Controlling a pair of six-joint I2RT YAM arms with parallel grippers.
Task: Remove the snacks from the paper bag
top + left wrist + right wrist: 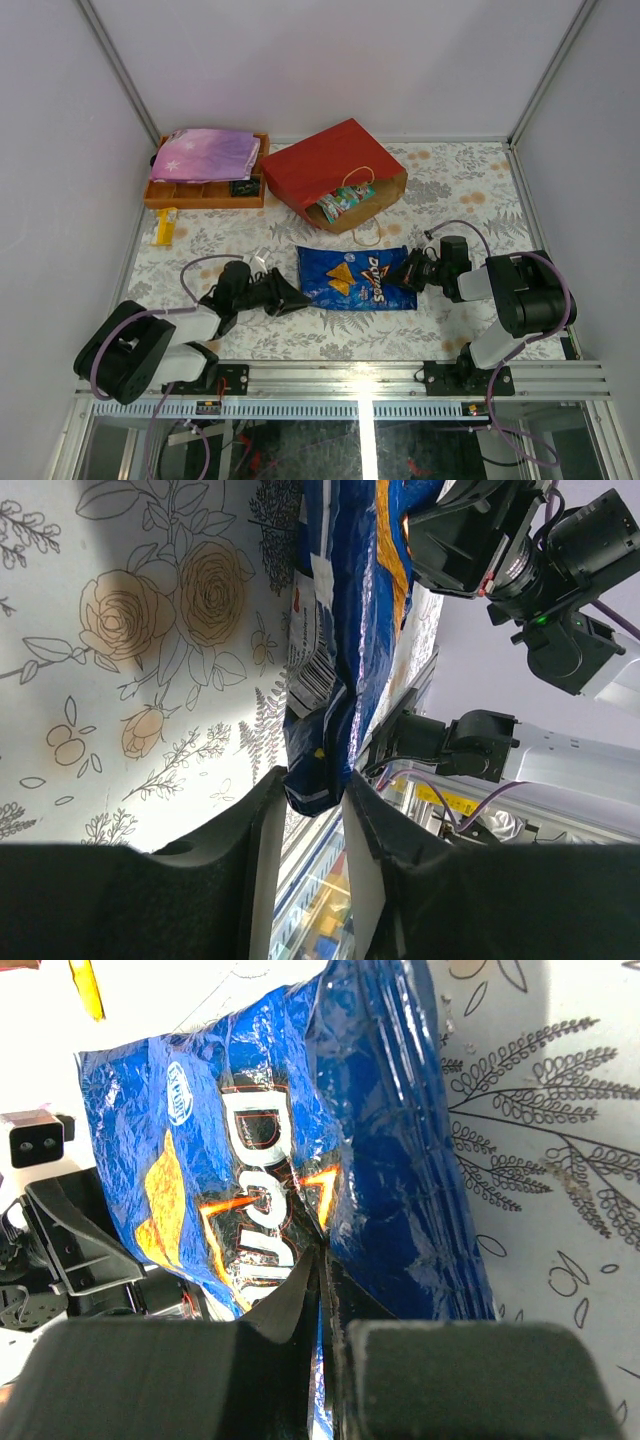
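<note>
Left wrist alone shows a barcode (308, 675) on the Doritos bag (355, 610), seemingly its underside.

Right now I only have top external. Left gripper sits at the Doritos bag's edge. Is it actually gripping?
Observer: Yes. Left wrist shows the left gripper pinching a corner of the Doritos bag.
Operator: Right side?
Observer: Right wrist shows the right gripper shut in from the bag's opposite edge, at a crease right by the logo.
Operator: Can you see any of the bag's back?
Observer: Yes. In left wrist, a barcode shows on the back panel, just above the pinched corner.
</note>
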